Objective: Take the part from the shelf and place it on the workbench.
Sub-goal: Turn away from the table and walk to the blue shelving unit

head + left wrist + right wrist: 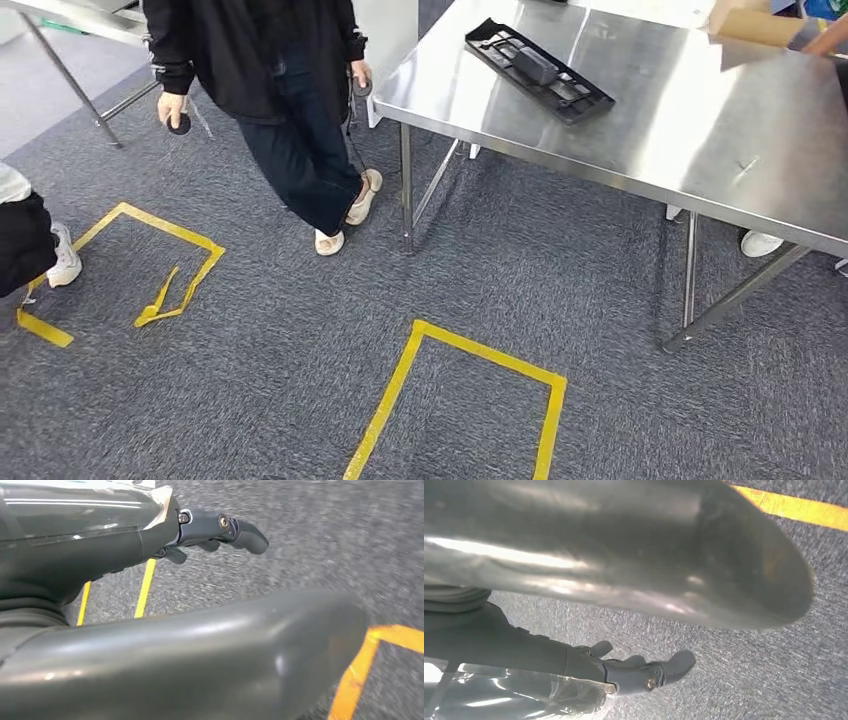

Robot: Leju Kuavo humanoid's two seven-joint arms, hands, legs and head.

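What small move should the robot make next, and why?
Probably turn away from the steel workbench to look for the shelf. Both hands hang over grey carpet: the left hand and right hand hold nothing, fingers loosely extended. A flat black tray-like part already lies on the workbench.

The left hand (220, 530) is dark grey, with a broad glossy thumb (200, 665) of smooth rounded plastic that catches pale highlights. Its fingers (247, 536) are darker, slim and blunt-tipped, and a round brass-coloured screw head sits at one pivot, with a smaller screw beside it. Behind them lies a shiny dark cover edged with clear film.

The right hand (639, 672) is built alike: a thick grey thumb (649, 555) with a rounded end, dark fingers (676, 664) with a brass-coloured screw at the pivot, and crinkled clear film over the glossy cover behind. A ribbed grey sleeve shows at the wrist.
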